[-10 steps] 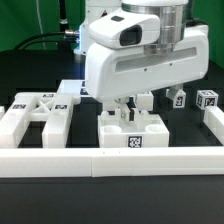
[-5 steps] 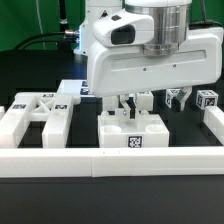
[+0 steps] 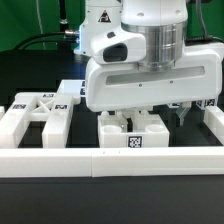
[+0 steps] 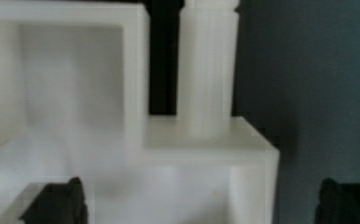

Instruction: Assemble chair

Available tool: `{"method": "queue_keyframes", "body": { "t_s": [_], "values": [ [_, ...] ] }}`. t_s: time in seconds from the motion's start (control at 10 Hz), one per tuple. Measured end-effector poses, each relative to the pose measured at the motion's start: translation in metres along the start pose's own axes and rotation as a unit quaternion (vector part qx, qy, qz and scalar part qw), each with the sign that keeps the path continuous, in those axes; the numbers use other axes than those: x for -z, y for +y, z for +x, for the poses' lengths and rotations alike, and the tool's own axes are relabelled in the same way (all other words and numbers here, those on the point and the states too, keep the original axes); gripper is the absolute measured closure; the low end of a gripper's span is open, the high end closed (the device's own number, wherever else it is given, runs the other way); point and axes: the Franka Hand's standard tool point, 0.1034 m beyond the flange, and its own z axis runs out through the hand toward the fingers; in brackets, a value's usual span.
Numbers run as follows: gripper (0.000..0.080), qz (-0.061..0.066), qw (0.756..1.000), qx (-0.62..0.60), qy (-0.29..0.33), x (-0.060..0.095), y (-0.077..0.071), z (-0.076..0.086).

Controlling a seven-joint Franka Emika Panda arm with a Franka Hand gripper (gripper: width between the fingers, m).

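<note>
We have the gripper [image 3: 158,113] spread wide and empty, hanging low over the chunky white frame piece [image 3: 130,131]. That piece sits just behind the border rail [image 3: 60,160] on the black surface [image 3: 110,200]. In the wrist view the fingertips [image 4: 52,200] straddle its block, seemingly without touching. The X-braced panel [image 3: 35,110] lies apart, at the exterior view's left. We judge this the reach before a grasp. Next we need a square descent, then a firm close on the block.
</note>
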Motion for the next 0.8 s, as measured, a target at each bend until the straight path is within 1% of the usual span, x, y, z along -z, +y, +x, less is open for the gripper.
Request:
{"method": "queue_keyframes", "body": {
  "t_s": [0.2,0.3,0.4,0.5,0.6,0.7,0.8],
  "values": [
    [0.015,-0.001,1.0,0.004,0.005,-0.0036,-0.0031,0.001],
    [0.0276,-0.001,1.0,0.007,0.01,-0.004,-0.0029,0.0015],
    [0.0422,-0.001,1.0,0.007,0.009,-0.0041,-0.0029,0.0014],
    [0.0422,-0.001,1.0,0.007,0.009,-0.0041,-0.0029,0.0014],
    [0.0605,-0.001,1.0,0.007,0.009,-0.0041,-0.0029,0.0014],
    [0.0605,-0.001,1.0,0.007,0.009,-0.0041,-0.0029,0.0014],
    [0.0751,-0.001,1.0,0.007,0.01,-0.0039,-0.0029,0.0017]
  ]
}}
